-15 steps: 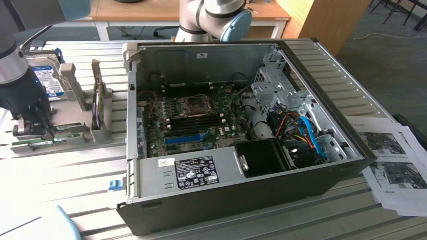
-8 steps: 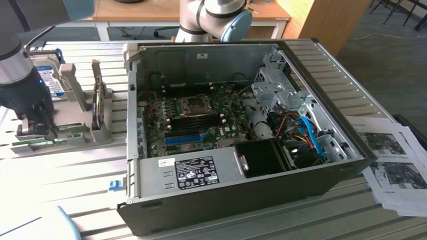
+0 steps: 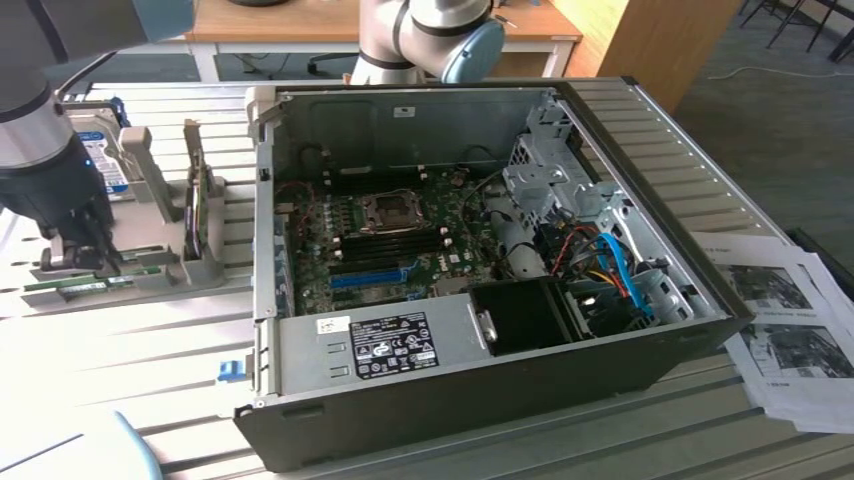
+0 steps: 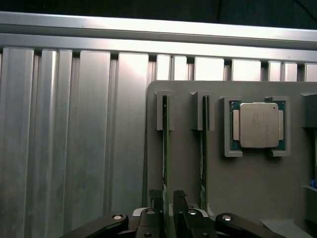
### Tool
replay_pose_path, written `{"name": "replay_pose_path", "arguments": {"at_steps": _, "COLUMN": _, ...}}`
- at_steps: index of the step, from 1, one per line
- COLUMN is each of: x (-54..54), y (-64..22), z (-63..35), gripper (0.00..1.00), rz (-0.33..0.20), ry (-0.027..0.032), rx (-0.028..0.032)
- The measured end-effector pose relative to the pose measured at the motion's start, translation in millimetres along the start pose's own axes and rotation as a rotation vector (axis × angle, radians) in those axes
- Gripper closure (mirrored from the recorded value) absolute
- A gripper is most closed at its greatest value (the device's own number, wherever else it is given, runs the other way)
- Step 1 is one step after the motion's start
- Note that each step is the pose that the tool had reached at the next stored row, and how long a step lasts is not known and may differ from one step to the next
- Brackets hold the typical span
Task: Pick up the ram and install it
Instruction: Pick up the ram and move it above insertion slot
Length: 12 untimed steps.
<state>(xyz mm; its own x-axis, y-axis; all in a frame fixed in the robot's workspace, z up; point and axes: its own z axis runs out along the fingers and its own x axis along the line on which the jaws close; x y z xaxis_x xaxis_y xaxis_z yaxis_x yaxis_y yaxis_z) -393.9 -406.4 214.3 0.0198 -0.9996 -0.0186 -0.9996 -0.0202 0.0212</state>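
Two green ram sticks stand on edge in a grey holder (image 4: 188,163). My gripper (image 4: 167,202) is low over the nearer ram (image 4: 166,148), open, with one fingertip on each side of its thin edge and a small gap to each. The other ram (image 4: 203,148) stands parallel beside it, untouched. In the exterior view my gripper (image 3: 80,255) hangs over the holder at that view's left, just above the green ram (image 3: 78,287). The open computer case (image 3: 641,160) shows the motherboard with its dark memory slots (image 3: 390,240).
A silver processor chip (image 4: 256,125) sits in a pocket of the holder beside the rams. A hard drive (image 3: 96,150) and grey upright brackets (image 3: 200,220) stand behind the holder. Printed sheets (image 3: 787,320) lie at the exterior view's right on the ribbed metal table (image 3: 134,350).
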Motion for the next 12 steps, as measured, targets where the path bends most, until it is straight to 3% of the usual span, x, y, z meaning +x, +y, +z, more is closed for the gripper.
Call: {"name": "replay_pose_path", "arguments": {"at_steps": 12, "x": 0.2, "y": -2.4, "z": 4.5, "gripper": 0.77, "rz": -0.001, "ry": 0.0, "rx": -0.0001}}
